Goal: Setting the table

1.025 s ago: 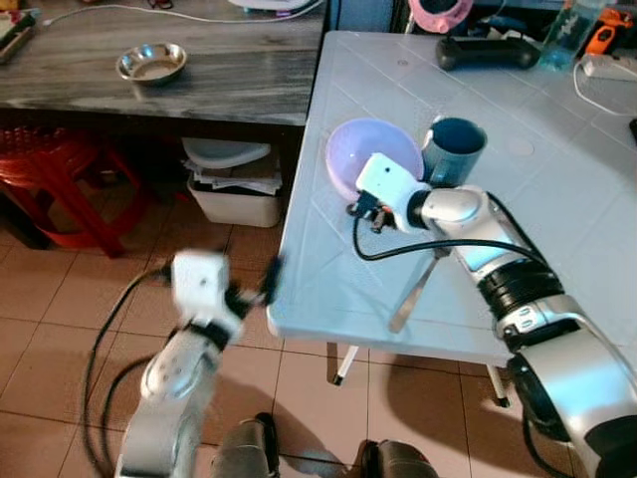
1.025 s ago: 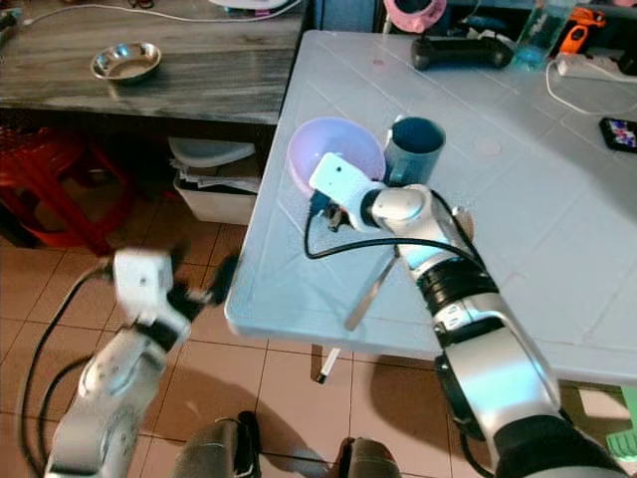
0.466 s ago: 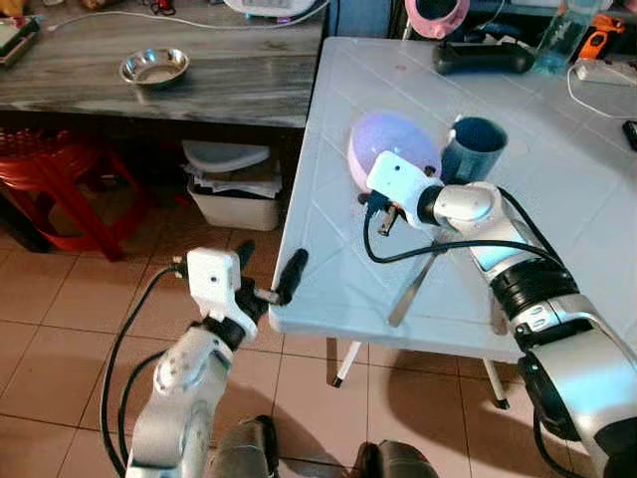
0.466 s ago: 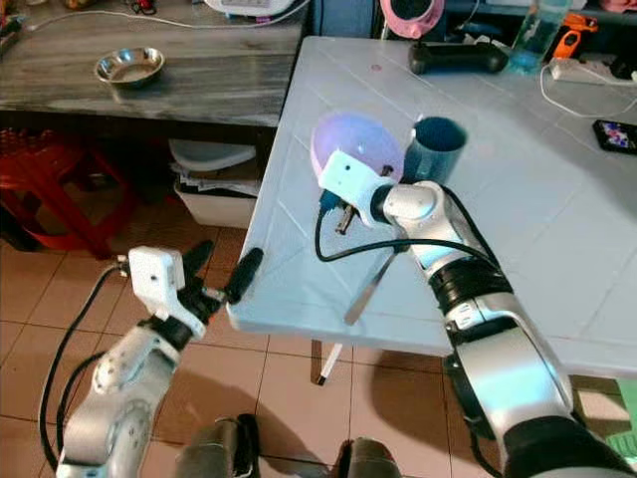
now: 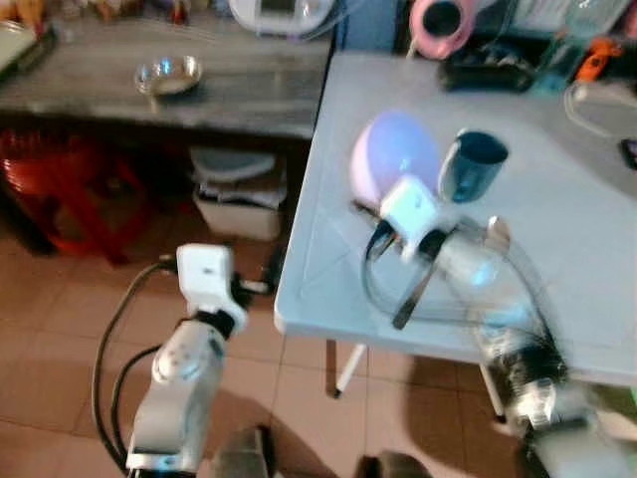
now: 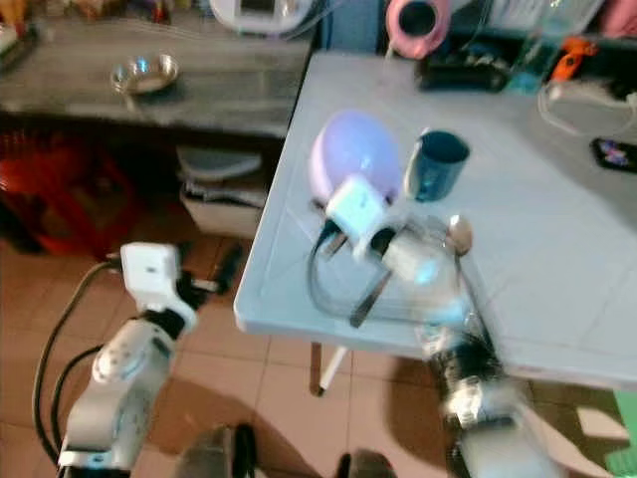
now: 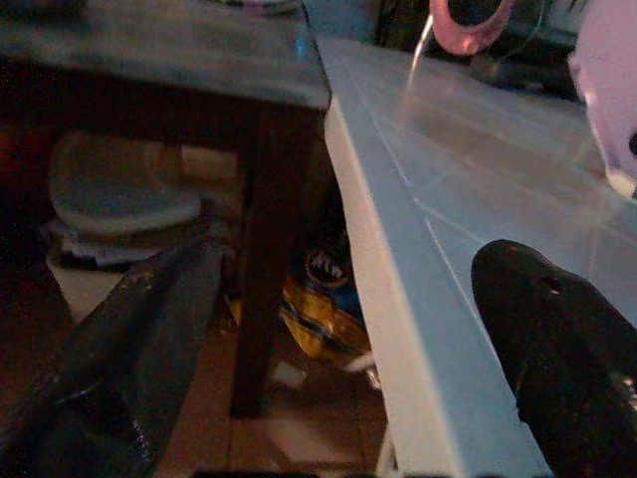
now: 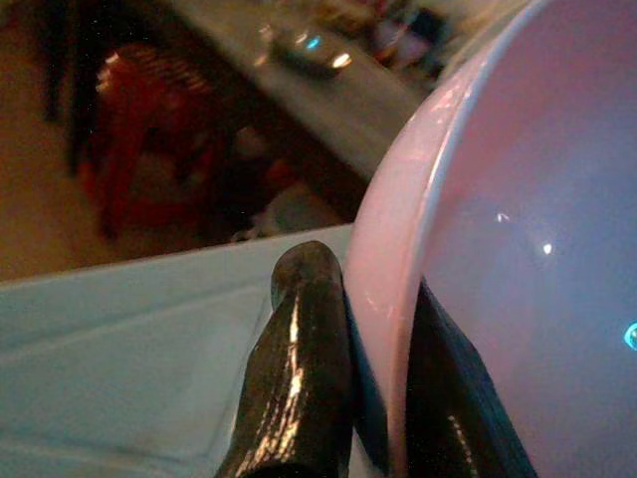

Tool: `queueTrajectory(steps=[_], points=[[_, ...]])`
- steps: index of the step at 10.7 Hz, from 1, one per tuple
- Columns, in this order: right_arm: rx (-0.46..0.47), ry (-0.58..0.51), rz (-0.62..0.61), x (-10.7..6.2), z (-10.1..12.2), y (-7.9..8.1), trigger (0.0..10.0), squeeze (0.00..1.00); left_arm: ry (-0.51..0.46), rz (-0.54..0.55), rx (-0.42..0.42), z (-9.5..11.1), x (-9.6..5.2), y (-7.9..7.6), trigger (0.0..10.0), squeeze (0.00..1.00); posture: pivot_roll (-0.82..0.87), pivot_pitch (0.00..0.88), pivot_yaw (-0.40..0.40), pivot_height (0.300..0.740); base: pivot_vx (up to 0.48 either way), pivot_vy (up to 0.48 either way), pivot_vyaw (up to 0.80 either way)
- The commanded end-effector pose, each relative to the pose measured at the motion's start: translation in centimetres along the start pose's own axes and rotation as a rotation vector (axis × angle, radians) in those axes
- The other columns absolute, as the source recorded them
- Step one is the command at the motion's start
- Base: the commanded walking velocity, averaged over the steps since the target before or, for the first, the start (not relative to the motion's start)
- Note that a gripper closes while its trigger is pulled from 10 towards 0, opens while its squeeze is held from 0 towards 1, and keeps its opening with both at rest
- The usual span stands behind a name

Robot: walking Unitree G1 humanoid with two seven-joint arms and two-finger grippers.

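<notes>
Right wrist view has my right claw [image 8: 373, 398] pinched tight on the rim of the lilac bowl [image 5: 393, 159], tipped up beside the blue cup [image 5: 472, 165] on the white bench [image 5: 557, 249]; light, slick plastic I reckon, left claw [image 7: 328, 358] spread empty.

My right claw [image 8: 373, 398] has tipped the lilac bowl [image 5: 393, 159] up onto its edge; my left claw [image 7: 338, 368] is still lower left, off the worktop [image 5: 577, 249] edge.
</notes>
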State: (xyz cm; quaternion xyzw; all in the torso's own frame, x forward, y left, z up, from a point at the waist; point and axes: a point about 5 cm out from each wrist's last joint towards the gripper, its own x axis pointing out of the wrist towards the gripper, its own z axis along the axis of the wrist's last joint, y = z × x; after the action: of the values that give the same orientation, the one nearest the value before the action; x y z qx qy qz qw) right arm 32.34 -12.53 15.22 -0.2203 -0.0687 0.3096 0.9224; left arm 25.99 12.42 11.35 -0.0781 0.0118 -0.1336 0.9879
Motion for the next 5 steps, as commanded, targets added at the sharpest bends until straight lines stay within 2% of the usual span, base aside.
queueTrajectory(steps=[1,2,3,5], points=[[-0.009,-0.061,-0.104,-0.4,1.3,-0.7,10.0,0.0,0.01,0.021,0.039,-0.1,0.1,0.4,10.0,0.0,-0.02,0.0,0.023,0.74,0.0,0.48,0.0],[0.038,-0.076,-0.272,-2.2,0.7,-0.2,10.0,0.0,-0.006,0.04,0.04,0.4,0.9,0.9,10.0,0.0,-0.02,0.0,0.038,0.74,0.0,0.48,0.0],[0.061,-0.083,-0.349,-2.9,0.5,-0.3,10.0,0.0,-0.008,0.04,0.049,0.5,1.2,0.9,10.0,0.0,-0.02,0.0,0.042,0.74,0.0,0.48,0.0],[0.091,-0.064,-0.393,-3.7,0.1,-0.3,10.0,0.0,-0.007,0.049,0.081,0.3,1.3,0.9,10.0,0.0,-0.04,0.0,0.044,0.74,0.0,0.48,0.0]])
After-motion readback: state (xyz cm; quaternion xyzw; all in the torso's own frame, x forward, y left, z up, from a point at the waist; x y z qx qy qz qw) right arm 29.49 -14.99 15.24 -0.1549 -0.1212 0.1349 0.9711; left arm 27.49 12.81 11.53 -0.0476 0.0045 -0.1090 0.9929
